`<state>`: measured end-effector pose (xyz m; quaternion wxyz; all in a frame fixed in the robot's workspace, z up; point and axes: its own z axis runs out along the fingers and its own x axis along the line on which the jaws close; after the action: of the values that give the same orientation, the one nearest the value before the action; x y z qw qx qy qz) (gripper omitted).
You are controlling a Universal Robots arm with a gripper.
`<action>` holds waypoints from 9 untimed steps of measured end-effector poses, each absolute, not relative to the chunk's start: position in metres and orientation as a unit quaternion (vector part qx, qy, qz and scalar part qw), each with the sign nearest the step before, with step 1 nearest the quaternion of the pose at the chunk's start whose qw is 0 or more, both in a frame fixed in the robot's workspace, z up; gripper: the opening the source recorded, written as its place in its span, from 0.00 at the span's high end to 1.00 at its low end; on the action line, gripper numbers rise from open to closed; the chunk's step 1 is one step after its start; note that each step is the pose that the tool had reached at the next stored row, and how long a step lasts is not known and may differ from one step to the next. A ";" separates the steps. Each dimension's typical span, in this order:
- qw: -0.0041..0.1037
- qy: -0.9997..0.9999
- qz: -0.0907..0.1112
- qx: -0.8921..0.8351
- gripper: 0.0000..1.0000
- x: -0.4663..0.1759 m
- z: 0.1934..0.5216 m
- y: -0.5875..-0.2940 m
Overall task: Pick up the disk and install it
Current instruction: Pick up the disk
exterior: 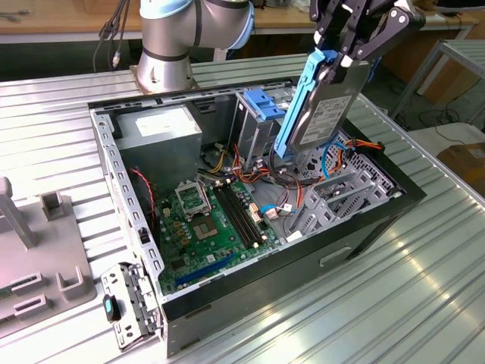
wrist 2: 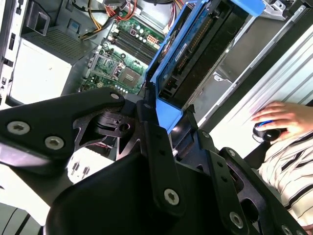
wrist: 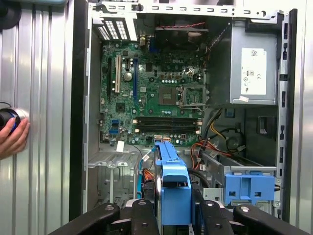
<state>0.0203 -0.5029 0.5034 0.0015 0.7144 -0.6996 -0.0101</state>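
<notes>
disk (exterior: pixel 324 114) | grey drive, white label, blue carrier rail | tilted steeply (nearly on edge) | aloft above open case (exterior: pixel 265 292)

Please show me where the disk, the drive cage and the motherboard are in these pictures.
the disk (exterior: pixel 330 114): exterior view, on its grey labelled face.
the drive cage (exterior: pixel 264 102): exterior view, on its blue plastic top.
the motherboard (wrist: pixel 146 93): first wrist view, on bare green board.

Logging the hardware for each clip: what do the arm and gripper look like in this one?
The arm is silver-grey with rounded joints and pale blue caps. The gripper is matte black, built of flat linkage plates joined by silver screws.
</notes>
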 end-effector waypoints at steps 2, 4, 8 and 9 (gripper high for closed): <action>0.002 -0.700 -0.010 0.714 0.64 0.020 0.507 -0.503; 0.002 -0.700 -0.010 0.714 0.64 0.020 0.508 -0.503; 0.002 -0.700 -0.010 0.714 0.64 0.020 0.511 -0.503; 0.001 -0.700 -0.010 0.714 0.64 0.020 0.511 -0.503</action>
<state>0.0203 -0.5029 0.5107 0.0015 0.7144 -0.6996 -0.0101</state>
